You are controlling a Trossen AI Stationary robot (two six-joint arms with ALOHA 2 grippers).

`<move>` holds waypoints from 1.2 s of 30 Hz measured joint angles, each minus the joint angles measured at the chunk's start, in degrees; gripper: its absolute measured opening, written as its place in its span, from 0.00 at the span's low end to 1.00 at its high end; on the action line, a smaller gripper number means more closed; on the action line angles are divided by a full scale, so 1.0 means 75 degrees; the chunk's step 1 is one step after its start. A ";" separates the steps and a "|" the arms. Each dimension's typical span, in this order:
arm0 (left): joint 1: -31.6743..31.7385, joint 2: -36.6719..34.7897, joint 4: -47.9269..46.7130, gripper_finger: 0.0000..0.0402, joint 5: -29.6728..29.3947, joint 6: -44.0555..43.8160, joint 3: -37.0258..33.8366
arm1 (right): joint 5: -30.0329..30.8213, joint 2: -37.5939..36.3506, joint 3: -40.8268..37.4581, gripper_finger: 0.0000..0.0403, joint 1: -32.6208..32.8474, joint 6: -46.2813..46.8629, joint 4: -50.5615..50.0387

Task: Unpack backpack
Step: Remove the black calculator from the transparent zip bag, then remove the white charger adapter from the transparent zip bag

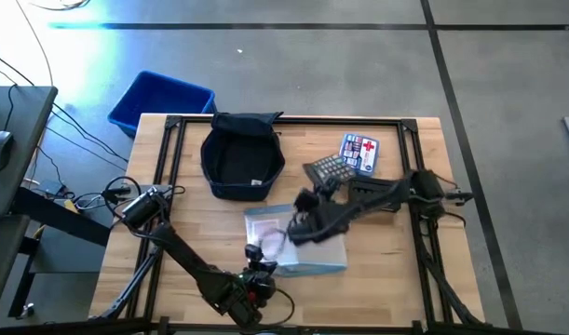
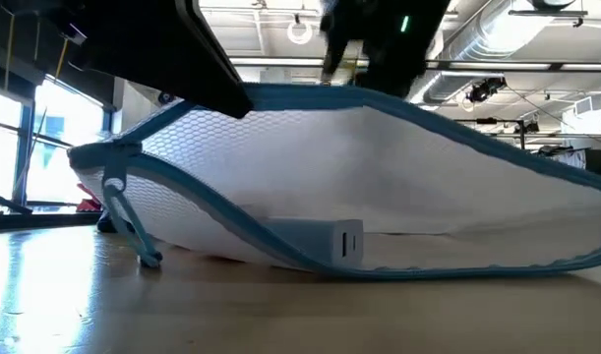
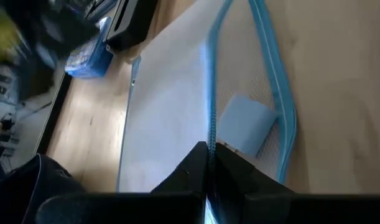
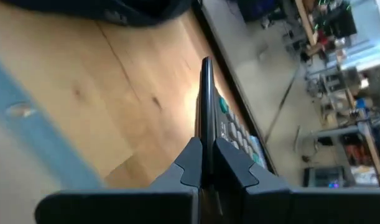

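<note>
The backpack (image 1: 242, 156) is sitting open at the far middle of the surface (image 1: 405, 270), its dark lining facing up. It is lying well apart from both sets of jaws, on the far side of them, touching neither.

Nearer the front, a clear pouch (image 1: 298, 244) with blue edging is lying flat on the surface, between the backpack and the front edge. The left gripper (image 1: 256, 253) is reaching in from the front edge to the pouch's left end. In the left wrist view its jaws are pressing fully together on the pouch's blue zipper edge (image 3: 209, 124), which is running straight in between the fingers (image 3: 186, 177). In the low view the pouch (image 2: 379, 177) is filling the picture, with its mesh side bulging up and its zip pull (image 2: 128, 221) hanging down at the left end.

The right gripper (image 1: 304, 199) is hovering over the pouch's far right part, just near the backpack's right corner. Its jaws are pinching shut on a thin dark calculator (image 4: 207, 106), held edge-on, with its keys (image 4: 236, 134) showing on one side.

A small first-aid pack (image 1: 360, 153) is lying to the right of the backpack. A blue bin (image 1: 158, 100) is standing on the floor beyond the surface's far left corner.
</note>
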 joint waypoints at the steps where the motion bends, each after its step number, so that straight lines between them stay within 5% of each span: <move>1: -0.0001 0.0000 0.0004 0.00 0.0000 0.0050 0.0000 | 0.0002 -0.0002 -0.0257 0.01 -0.0176 -0.0310 0.0683; 7: 0.0013 0.0000 0.0032 0.00 -0.0022 0.0049 0.0000 | -0.0383 0.0039 -0.1730 0.01 -0.1105 -0.2515 0.4829; 14: 0.0032 0.0000 0.0054 0.00 -0.0025 0.0032 0.0000 | -0.0936 0.0039 -0.2279 0.06 -0.1876 -0.3152 0.6208; 21: 0.0066 0.0000 0.0087 0.00 0.0007 0.0015 0.0000 | -0.2087 0.0039 -0.2084 0.27 -0.2208 -0.3497 0.6017; 27: 0.0066 0.0000 0.0083 0.00 0.0028 -0.0044 0.0003 | -0.2511 0.0022 -0.1173 0.47 -0.1910 -0.3606 0.4195; 36: 0.0060 0.0000 0.0067 0.00 0.0220 -0.0120 0.0006 | -0.1878 -0.0510 -0.0272 0.46 0.0093 -0.3364 0.1881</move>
